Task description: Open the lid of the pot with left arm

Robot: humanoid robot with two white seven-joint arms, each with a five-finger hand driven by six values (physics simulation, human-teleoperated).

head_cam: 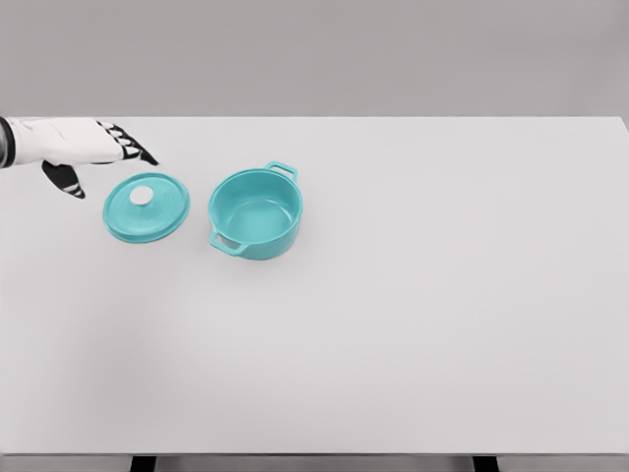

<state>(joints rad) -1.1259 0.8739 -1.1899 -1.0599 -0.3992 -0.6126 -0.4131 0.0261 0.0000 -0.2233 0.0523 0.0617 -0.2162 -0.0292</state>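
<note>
One round teal lid (146, 206) with a pale knob lies flat on the white table (413, 324) near its left edge, just beside the open teal two-handled pot (256, 212). Above the lid, apart from it, the left hand (98, 149) hovers with dark-tipped fingers spread, holding nothing

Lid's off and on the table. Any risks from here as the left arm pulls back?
1. The left hand hovers open just up-left of the lid; a low retreat sweep might clip the lid and slide it.
2. The lid lies close beside the pot, so a nudged lid could knock into the pot.
</note>
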